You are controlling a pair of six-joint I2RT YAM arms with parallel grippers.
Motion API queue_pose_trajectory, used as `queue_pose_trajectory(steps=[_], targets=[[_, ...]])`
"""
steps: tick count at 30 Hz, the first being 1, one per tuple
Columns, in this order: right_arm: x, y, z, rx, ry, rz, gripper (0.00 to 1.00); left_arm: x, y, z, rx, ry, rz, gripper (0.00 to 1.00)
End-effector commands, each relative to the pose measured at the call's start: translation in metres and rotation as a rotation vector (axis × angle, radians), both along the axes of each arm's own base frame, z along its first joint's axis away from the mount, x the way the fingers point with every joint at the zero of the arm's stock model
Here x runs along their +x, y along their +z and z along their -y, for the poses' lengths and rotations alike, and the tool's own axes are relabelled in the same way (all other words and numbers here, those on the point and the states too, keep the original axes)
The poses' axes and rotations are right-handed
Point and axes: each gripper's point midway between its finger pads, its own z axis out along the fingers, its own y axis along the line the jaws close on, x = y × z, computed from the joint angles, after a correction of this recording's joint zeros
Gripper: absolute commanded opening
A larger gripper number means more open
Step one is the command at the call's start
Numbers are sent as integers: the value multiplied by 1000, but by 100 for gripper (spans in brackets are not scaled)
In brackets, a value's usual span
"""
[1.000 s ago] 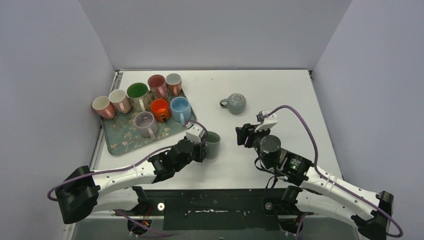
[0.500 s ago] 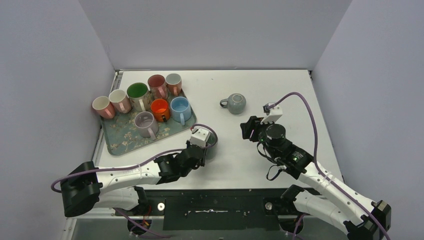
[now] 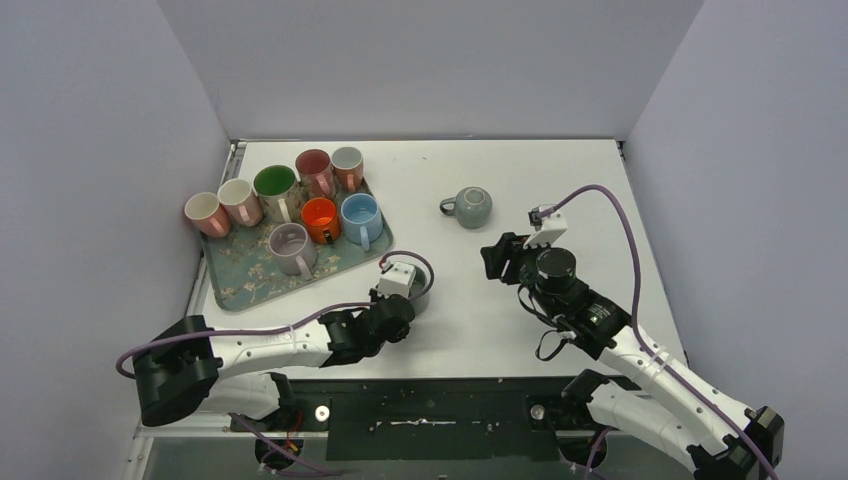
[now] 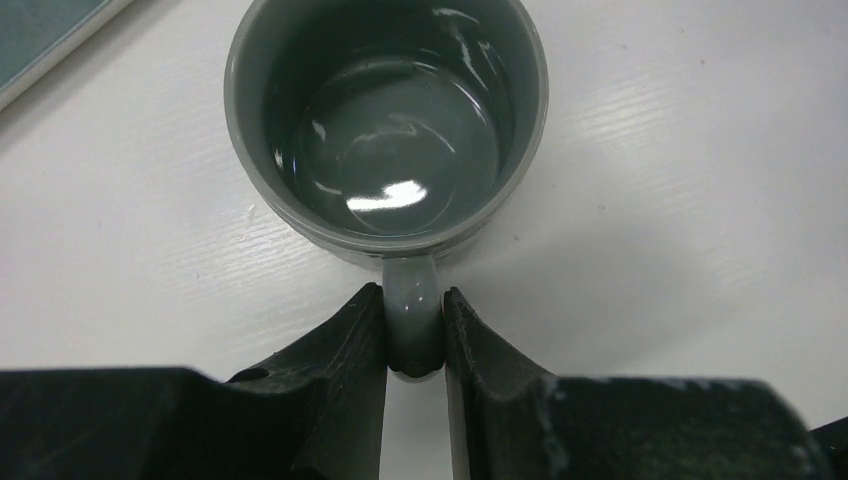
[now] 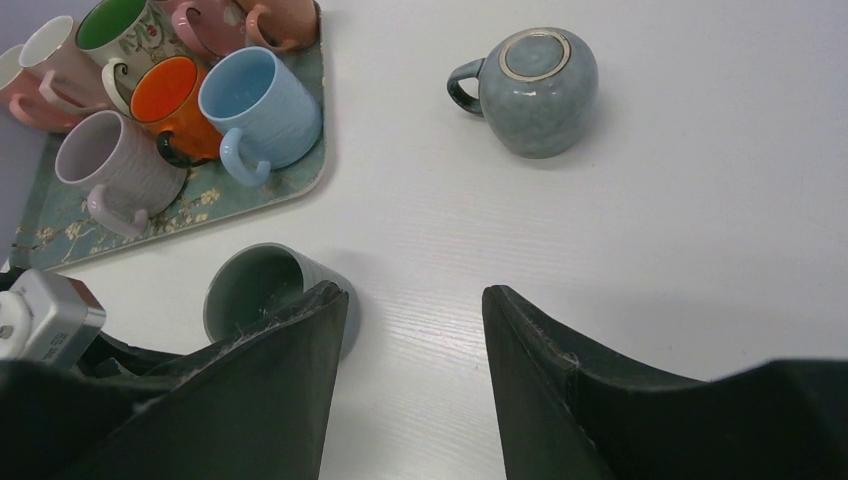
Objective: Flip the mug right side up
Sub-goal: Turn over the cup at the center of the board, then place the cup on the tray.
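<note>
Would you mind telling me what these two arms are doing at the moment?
The left pincer is shut on the handle of a grey mug, which stands upright on the table beside the tray of other mugs. The right pincer hovers open and empty. An overturned mug sits farther back, not yet touched.

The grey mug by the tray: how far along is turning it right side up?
Done: the grey mug stands mouth up on the table. In hand: the left gripper is shut on its handle, not yet released. Left: let go; the blue-grey mug farther back sits bottom up, and the right gripper is open and empty.
</note>
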Motion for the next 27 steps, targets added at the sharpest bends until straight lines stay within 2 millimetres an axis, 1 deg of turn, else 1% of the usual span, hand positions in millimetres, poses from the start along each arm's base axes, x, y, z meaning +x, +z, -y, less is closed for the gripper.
queue_pose_trajectory(steps=[1,5,8,11,12,13,15,18,19,21,23,25,27], targets=[[0,10,2,31,-3,28,53,8,0,2,9,51,7,22],[0,12,2,31,5,34,53,12,-8,0,49,81,-1,29],[0,10,-1,31,19,24,53,16,-10,4,48,87,6,31],[-1,11,-2,47,27,26,53,21,-17,2,64,100,-4,31],[-1,11,-2,52,28,29,53,22,-18,1,73,107,-6,31],[-2,11,-3,57,31,30,53,23,-19,0,79,111,-4,27],[-2,10,-4,58,38,31,53,24,-17,0,76,116,4,14],[-3,6,-7,56,59,31,53,28,-7,1,61,124,28,1],[-4,6,-9,58,67,30,54,29,-3,1,57,129,37,0],[-5,3,-13,63,88,21,54,32,6,0,48,140,58,0],[-6,5,-16,74,102,20,56,34,14,-1,35,143,74,0],[-9,11,-16,100,109,36,61,37,24,-3,19,151,96,0],[-12,17,-15,122,114,59,67,41,38,-6,-2,172,129,0]])
